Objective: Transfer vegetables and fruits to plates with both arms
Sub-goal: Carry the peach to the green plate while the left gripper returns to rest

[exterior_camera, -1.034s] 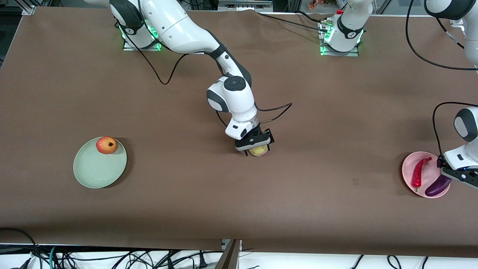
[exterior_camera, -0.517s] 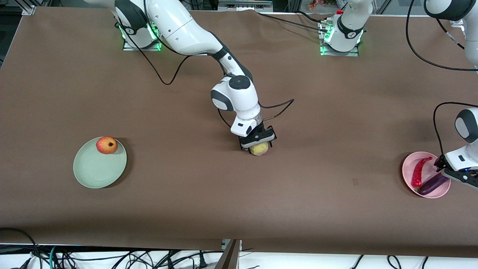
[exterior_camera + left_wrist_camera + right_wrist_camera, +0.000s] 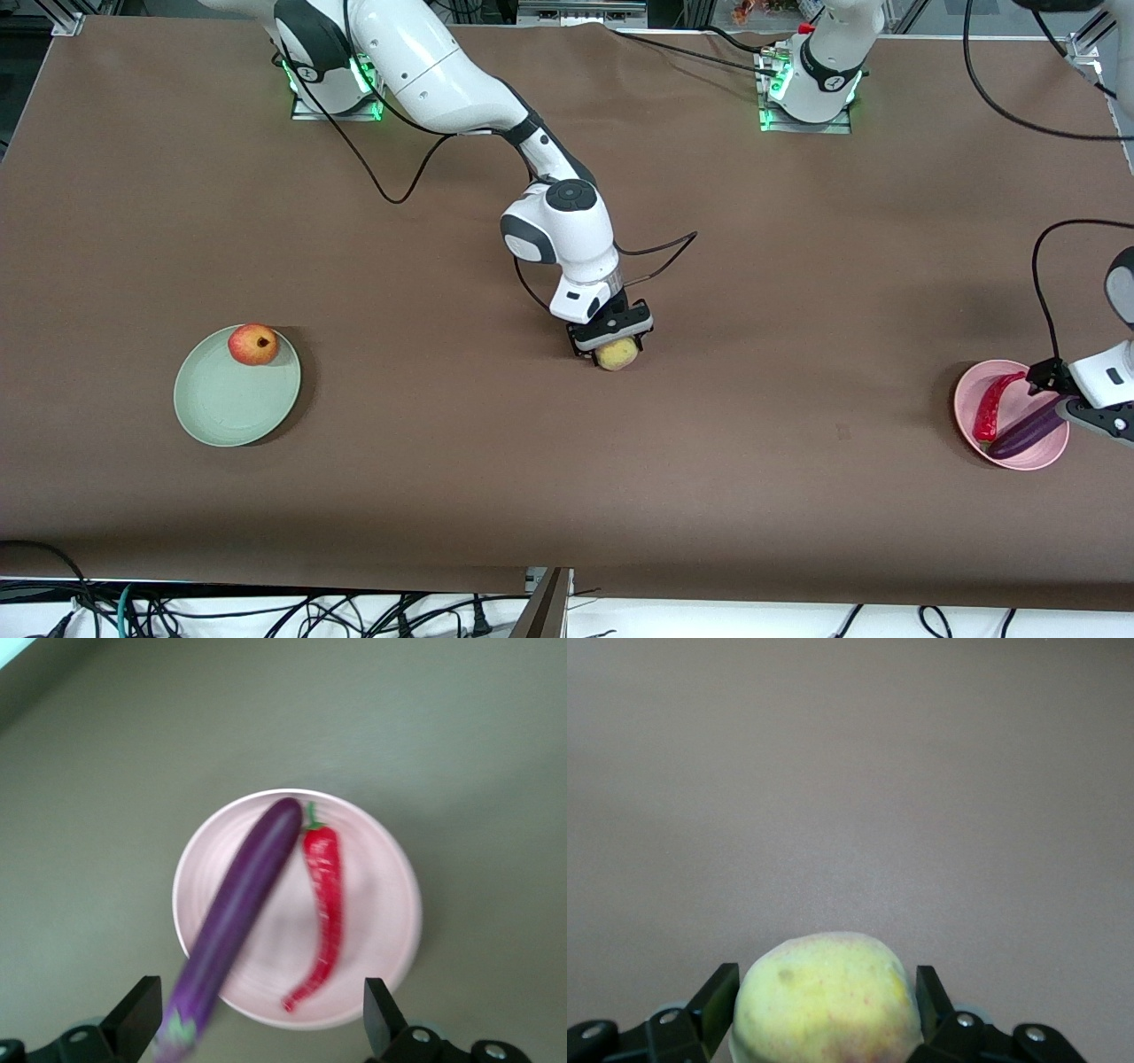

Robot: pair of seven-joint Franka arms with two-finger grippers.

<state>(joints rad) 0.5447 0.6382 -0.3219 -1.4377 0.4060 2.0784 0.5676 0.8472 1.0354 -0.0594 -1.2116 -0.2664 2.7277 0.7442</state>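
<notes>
On the mint plate (image 3: 232,403), toward the right arm's end, the red fruit (image 3: 252,344) sits near the rim and may roll off if bumped. At the tabletop (image 3: 372,496) middle, the right gripper (image 3: 611,341) straddles the round yellowish peach (image 3: 617,354); whether it already clamps, I cannot tell, and a loose grip may drop it. The left gripper (image 3: 1063,399), fingers apart and empty, hangs over the pink plate (image 3: 1019,456) with the glossy eggplant (image 3: 1023,432) and chili (image 3: 990,406); the eggplant overhangs the rim.

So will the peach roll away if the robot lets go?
Probably, a little: the peach looks round, and the table under it is flat. Its skin looks smooth, so it might slip between the right gripper's fingers.
</notes>
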